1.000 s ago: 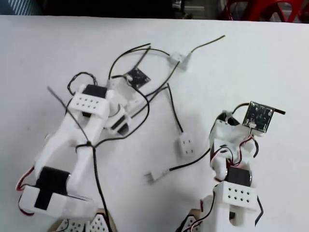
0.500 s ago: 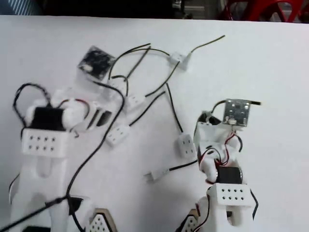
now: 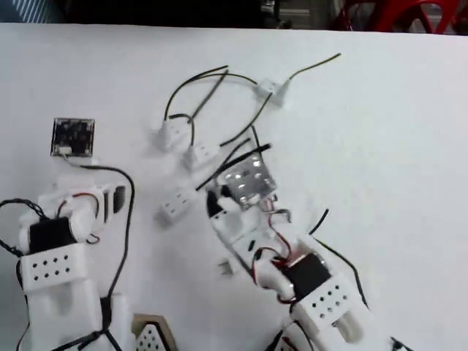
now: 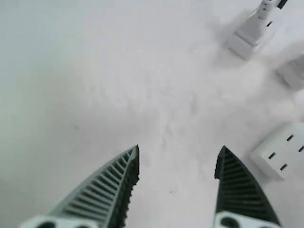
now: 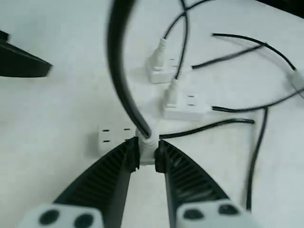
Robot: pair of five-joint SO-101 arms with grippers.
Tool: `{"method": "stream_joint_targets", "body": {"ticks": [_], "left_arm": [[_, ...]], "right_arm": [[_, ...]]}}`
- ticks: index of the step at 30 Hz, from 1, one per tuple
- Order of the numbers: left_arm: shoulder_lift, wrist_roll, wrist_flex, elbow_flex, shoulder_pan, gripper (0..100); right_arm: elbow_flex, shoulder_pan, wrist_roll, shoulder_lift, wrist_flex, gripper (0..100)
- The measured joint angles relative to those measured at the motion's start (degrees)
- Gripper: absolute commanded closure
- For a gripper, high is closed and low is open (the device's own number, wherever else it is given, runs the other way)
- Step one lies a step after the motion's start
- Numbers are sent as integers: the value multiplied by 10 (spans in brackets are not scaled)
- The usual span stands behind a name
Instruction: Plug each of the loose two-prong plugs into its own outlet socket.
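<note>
Within the right end effector (image 5: 147, 144) sits a white, black-corded plug (image 5: 147, 156).

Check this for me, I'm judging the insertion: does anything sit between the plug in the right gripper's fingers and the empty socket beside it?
Nothing visible does. The right gripper holds the plug right beside the empty socket, whose slots show uncovered; the plug's black cord rises away from it.
</note>
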Motion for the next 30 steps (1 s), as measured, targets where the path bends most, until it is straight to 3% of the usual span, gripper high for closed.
{"method": "stream_joint_targets", "body": {"ticks": [6, 11, 30], "left_arm": [[-4, 47, -84, 85, -13, 736], [-4, 55, -140, 129, -69, 736], [-4, 55, -149, 132, -83, 736]], "right_arm": [[-98, -65, 2, 149, 0, 981], [-146, -104, 2, 282, -27, 981], [-156, -89, -24, 484, -185, 981]]}}
